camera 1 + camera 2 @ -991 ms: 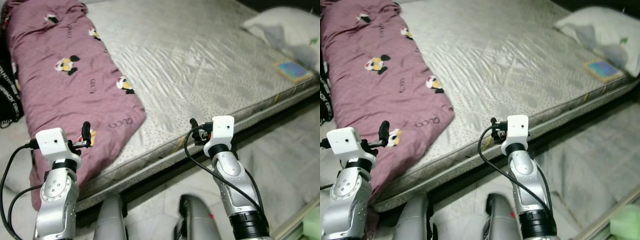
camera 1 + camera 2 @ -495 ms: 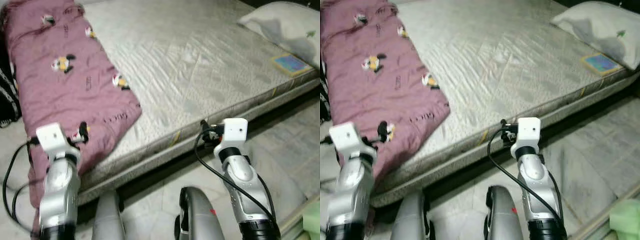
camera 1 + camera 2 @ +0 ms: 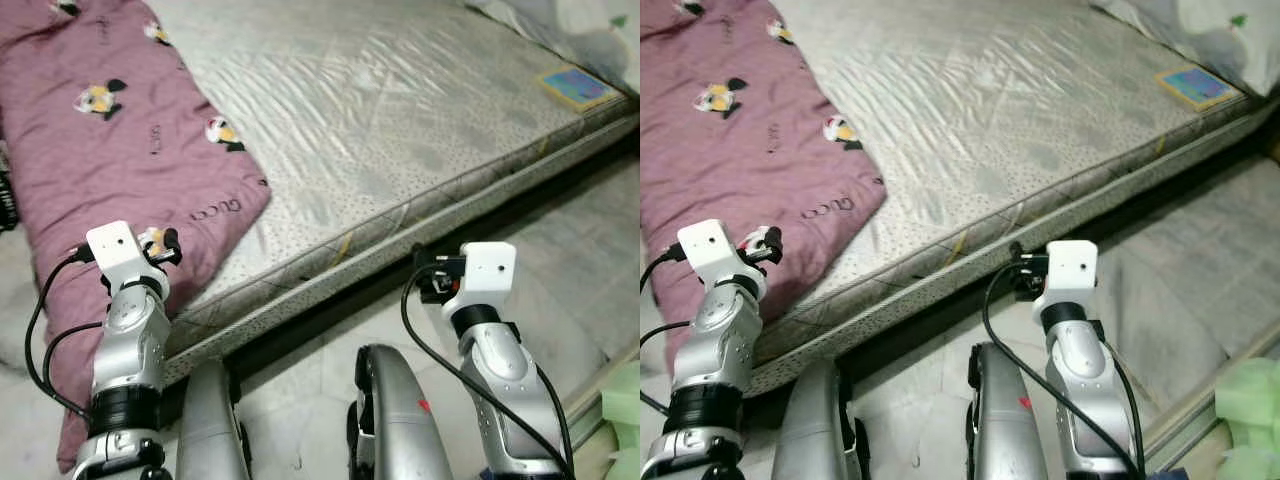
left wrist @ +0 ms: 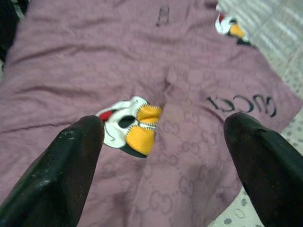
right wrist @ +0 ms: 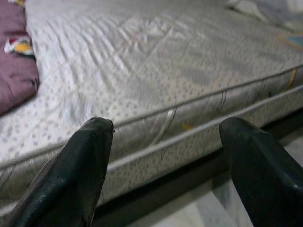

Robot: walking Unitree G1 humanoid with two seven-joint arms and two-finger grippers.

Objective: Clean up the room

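Note:
A purple quilt [image 3: 110, 130] printed with cartoon ducks lies along the left side of a grey mattress [image 3: 400, 110] and hangs over its near edge. My left gripper [image 3: 168, 248] hovers just above the quilt's hanging corner, and its wrist view shows the fingers [image 4: 71, 165] spread wide over a duck print [image 4: 130, 125]. My right gripper [image 3: 428, 278] is raised in front of the mattress's side [image 5: 156, 137], open and holding nothing. A pillow [image 3: 1200, 30] and a small colourful book [image 3: 578, 85] lie at the mattress's far right.
Pale tiled floor [image 3: 590, 250] runs along the bed's near side. A green foam-like thing [image 3: 1250, 420] sits at the lower right, behind a low rail. A black item [image 3: 5, 205] lies at the left beside the quilt. My own legs [image 3: 390, 420] show at the bottom.
The camera has tilted down, so the bed sits higher in the picture. Both arms have lowered; the right gripper is now before the mattress's side.

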